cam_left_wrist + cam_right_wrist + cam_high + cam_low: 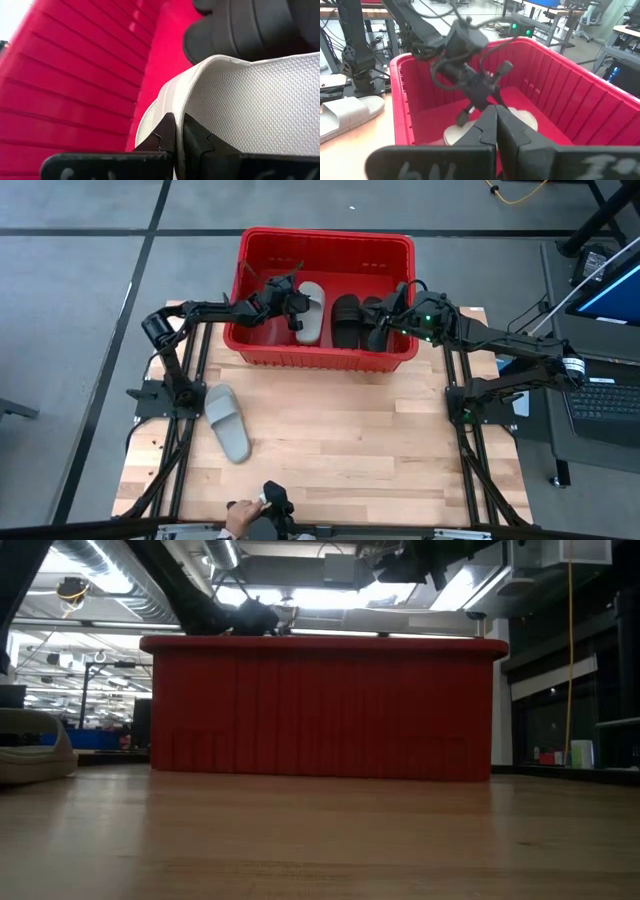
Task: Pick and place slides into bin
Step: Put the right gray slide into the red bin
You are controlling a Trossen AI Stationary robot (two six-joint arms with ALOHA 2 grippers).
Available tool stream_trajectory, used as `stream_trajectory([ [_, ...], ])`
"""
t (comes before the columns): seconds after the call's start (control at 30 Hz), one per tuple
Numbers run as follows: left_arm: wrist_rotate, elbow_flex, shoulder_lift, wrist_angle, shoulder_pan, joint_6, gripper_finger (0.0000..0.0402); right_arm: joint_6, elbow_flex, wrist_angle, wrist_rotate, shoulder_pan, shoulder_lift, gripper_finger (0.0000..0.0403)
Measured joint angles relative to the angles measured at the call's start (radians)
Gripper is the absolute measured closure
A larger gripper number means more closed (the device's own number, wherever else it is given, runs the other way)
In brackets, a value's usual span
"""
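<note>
Left gripper (296,308) reaching into the bin (325,242), fingers pinching the edge of a grey slide (311,311) lying inside, black slides (347,320) at its 3 o'clock. Right gripper (380,328) hovering over the bin's right part, fingers pressed together, empty. Second grey slide (228,422) waiting on the table (350,440), 7 o'clock of the bin.

Risk: the thin edge pinch dragging the slide out as the arm is lifting.

Low view is hiding the bin's contents; high view is showing them.

Both arms reach forward, left gripper (292,305) and right gripper (383,320) closed
</note>
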Motion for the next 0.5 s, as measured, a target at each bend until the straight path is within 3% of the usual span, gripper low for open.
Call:
stream_trajectory([
  [0.5,-0.005,0.000,0.051,0.051,-0.015,-0.010,0.0398,0.003,0.000,0.005,0.000,0.000,0.000,0.0397],
])
